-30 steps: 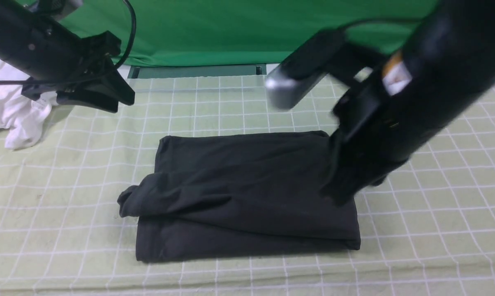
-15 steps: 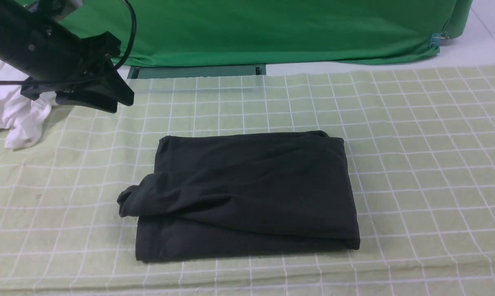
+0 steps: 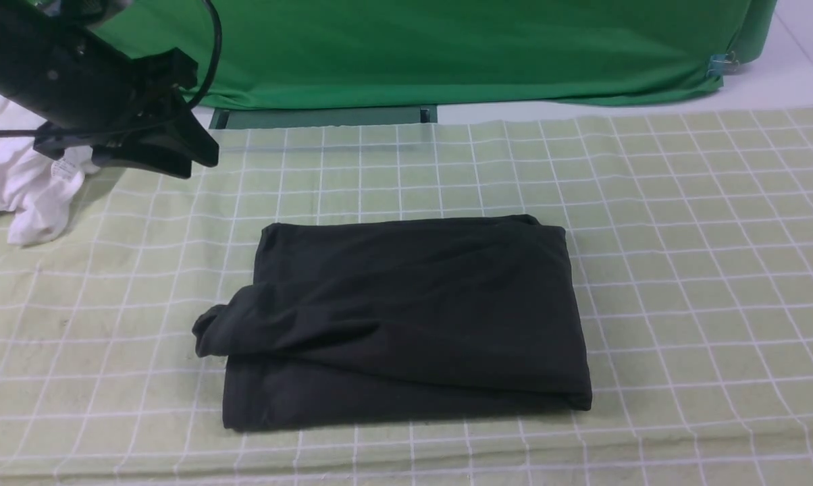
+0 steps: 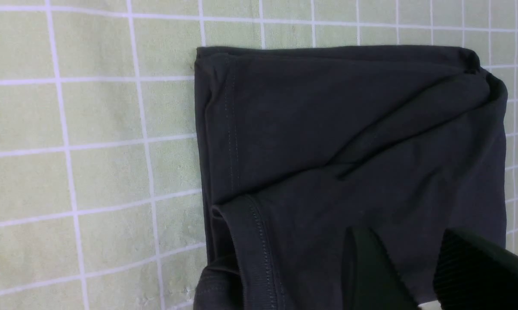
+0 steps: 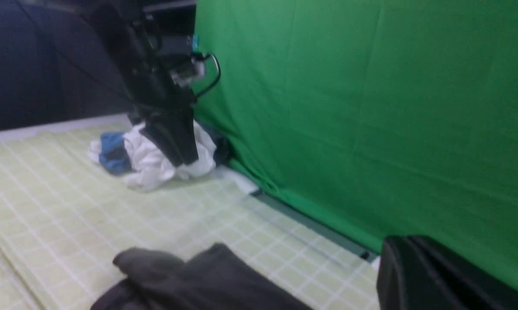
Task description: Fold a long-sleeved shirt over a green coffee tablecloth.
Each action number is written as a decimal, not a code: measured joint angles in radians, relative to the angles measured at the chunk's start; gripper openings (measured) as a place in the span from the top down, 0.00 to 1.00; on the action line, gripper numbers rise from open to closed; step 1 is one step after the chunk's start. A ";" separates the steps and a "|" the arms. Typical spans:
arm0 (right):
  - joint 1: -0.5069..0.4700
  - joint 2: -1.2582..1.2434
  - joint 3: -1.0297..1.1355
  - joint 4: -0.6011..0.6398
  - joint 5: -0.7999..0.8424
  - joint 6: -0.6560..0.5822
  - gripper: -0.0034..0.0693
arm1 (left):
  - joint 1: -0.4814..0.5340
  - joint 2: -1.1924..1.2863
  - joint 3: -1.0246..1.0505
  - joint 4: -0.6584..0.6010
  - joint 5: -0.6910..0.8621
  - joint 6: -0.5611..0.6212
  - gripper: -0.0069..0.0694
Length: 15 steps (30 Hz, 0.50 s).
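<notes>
Having swung my right end effector (image 5: 435,275) clear, grip unreadable, I hover my empty, parted left end effector (image 4: 414,275) beside the folded long-sleeved shirt (image 3: 406,317) on the green coffee tablecloth (image 3: 683,270).

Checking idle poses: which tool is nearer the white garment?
Left. The left tool hangs just beside the white garment; the right tool is out of the front view, far across the cloth.

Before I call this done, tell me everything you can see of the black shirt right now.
The black shirt lies folded into a rough rectangle in the middle of the checked tablecloth. It looks like soft, matte knit. A rounded fold, perhaps a sleeve, bulges past its left edge, and stitched hems show in the left wrist view. Shallow creases cross the top layer. No logo or label shows. Nothing touches it but the cloth beneath; the left claw hangs clear.
</notes>
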 joint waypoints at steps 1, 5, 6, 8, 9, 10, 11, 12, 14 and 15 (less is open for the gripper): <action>0.000 0.021 0.006 -0.001 -0.027 -0.012 0.96 | 0.000 0.000 0.000 0.000 0.000 0.000 0.60; 0.000 0.052 -0.012 -0.003 -0.004 -0.103 0.96 | 0.000 0.000 0.000 0.000 0.000 0.000 0.60; 0.000 0.052 -0.015 -0.003 0.003 -0.109 0.96 | 0.000 0.000 0.000 0.000 0.000 0.000 0.60; 0.000 0.041 -0.073 -0.011 0.126 -0.179 0.96 | 0.000 0.000 0.000 0.008 0.002 0.000 0.60; 0.000 0.038 -0.077 -0.012 0.144 -0.181 0.96 | 0.000 0.000 0.000 0.010 0.002 0.000 0.60; 0.000 0.029 -0.093 -0.016 0.188 -0.189 0.96 | 0.000 0.000 0.000 0.013 0.008 0.000 0.60; 0.000 0.022 -0.102 -0.021 0.227 -0.194 0.96 | 0.000 0.000 0.000 0.018 0.018 0.000 0.60; 0.000 0.017 -0.105 -0.031 0.262 -0.196 0.96 | 0.000 0.000 0.000 0.024 0.027 0.000 0.60; 0.000 0.013 -0.101 -0.054 0.312 -0.191 0.96 | 0.000 -0.002 0.000 0.035 0.034 0.000 0.60; 0.000 0.013 -0.096 -0.066 0.323 -0.184 0.96 | 0.000 -0.003 0.000 0.040 0.034 0.000 0.60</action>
